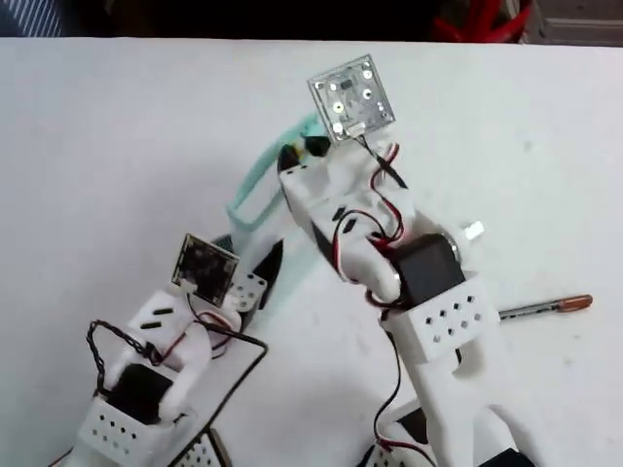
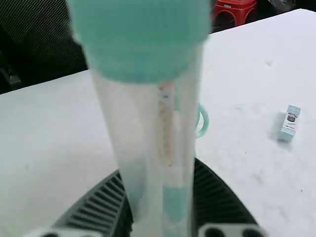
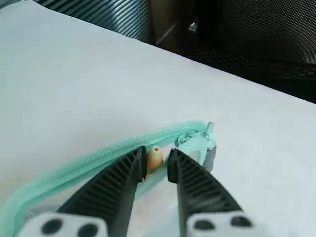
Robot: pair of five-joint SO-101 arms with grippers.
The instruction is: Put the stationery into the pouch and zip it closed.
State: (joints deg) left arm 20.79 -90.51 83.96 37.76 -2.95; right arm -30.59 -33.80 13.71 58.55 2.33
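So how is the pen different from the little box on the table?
The pen is long and thin; the little box is short and blocky. The pen is grey with a brown end; the box is pale blue. Both lie loose on the white table, outside the pouch.

The white table (image 1: 97,146) is lit brightly and evenly, only faint soft shadows are cast on it, and the room (image 1: 243,17) at 12 o'clock is left dark.
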